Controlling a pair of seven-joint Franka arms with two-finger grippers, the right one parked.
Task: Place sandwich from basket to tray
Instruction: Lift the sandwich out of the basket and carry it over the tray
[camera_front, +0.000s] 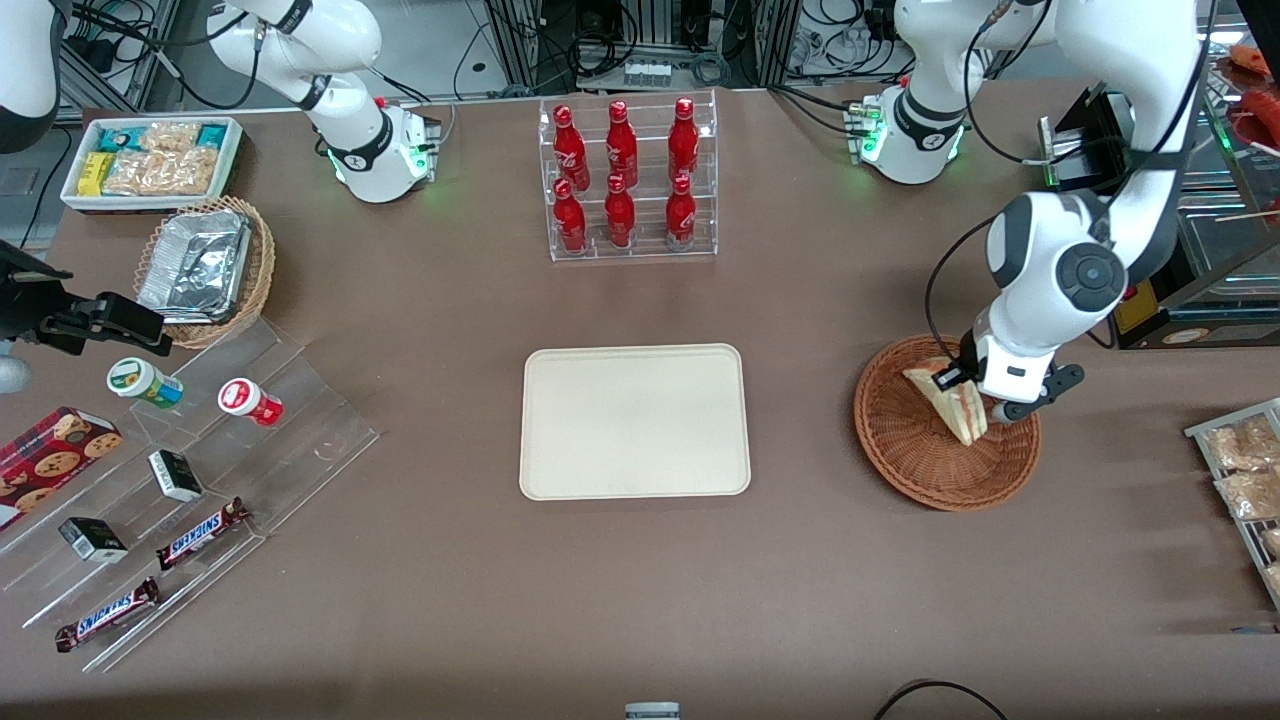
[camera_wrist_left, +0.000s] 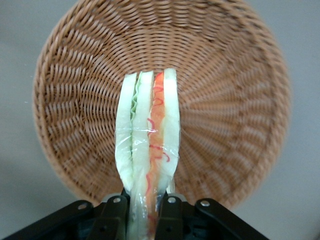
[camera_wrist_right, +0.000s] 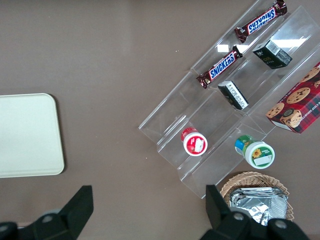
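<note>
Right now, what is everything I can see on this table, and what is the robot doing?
Sandwich: one, white bread with red and green filling, wrapped, gripped over the basket.
Basket: one, reddish-brown wicker, toward the working arm's end.
Tray: one, cream, mid-table.
Bottles: six, red, in a clear rack farther from the front camera than the tray.
Foil basket: one, tan wicker with silver foil, toward the parked arm's end.
Snack bin: one, white, beside the foil basket.
Snickers bars: two, brown, on the clear stepped stand.
Cookie box: one, red, on that stand.
Gripper: one, black, shut on the sandwich above the basket.
</note>
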